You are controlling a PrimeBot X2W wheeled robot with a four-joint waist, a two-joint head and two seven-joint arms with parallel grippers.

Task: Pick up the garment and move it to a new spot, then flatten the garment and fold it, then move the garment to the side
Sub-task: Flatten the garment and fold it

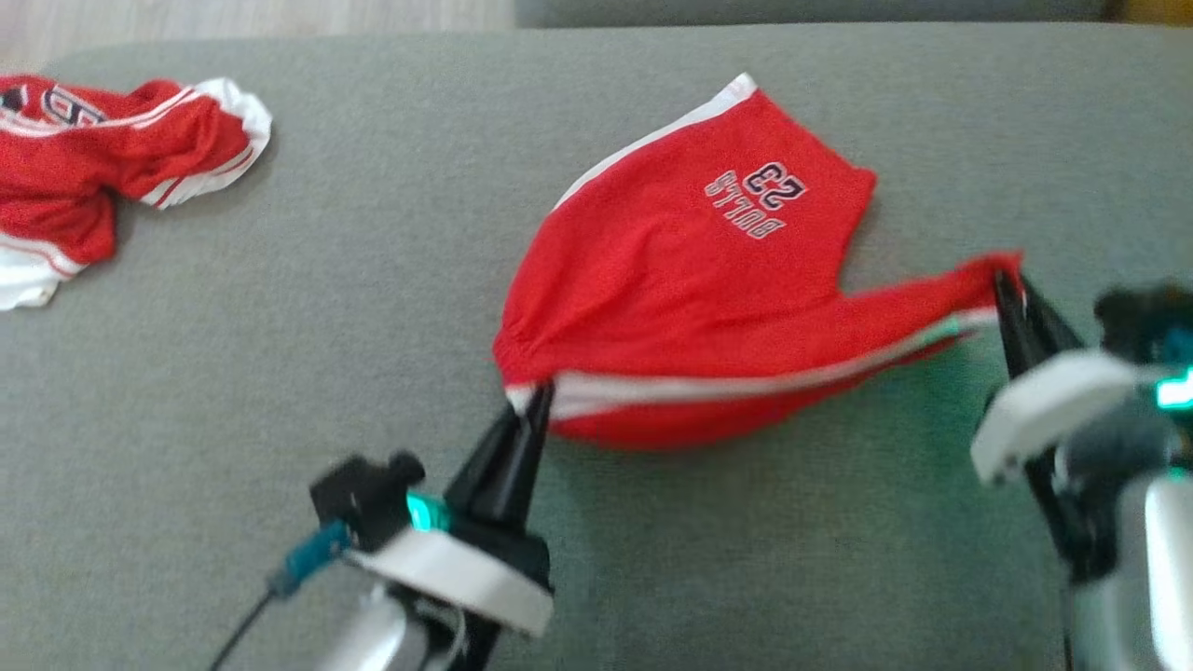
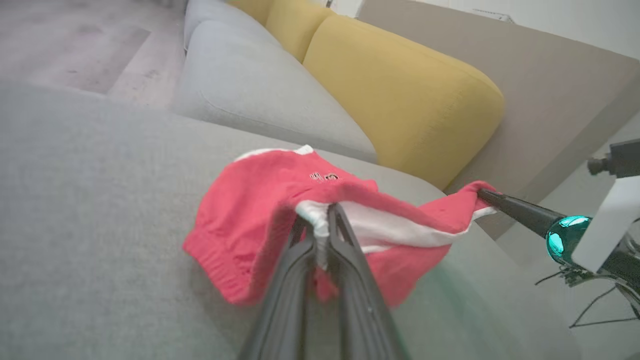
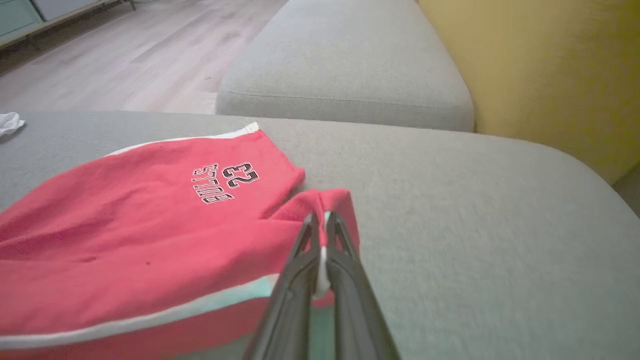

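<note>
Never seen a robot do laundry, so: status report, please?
Left gripper shut on red Bulls shorts, waistband end. Right gripper shut on leg hem. Shorts stretched between, unfolded. Second red garment far left, clear.

Long black tapered fingers (image 1: pixel 503 466) are being shown on the left gripper (image 1: pixel 538 396) and right gripper (image 1: pixel 1007 280); white collars (image 1: pixel 457 573), silver forearms (image 1: pixel 1156 568) and teal lights (image 1: pixel 427 511) are being displayed behind them; a blue-plugged black cable (image 1: pixel 303 559) is being seen at the left wrist.
</note>
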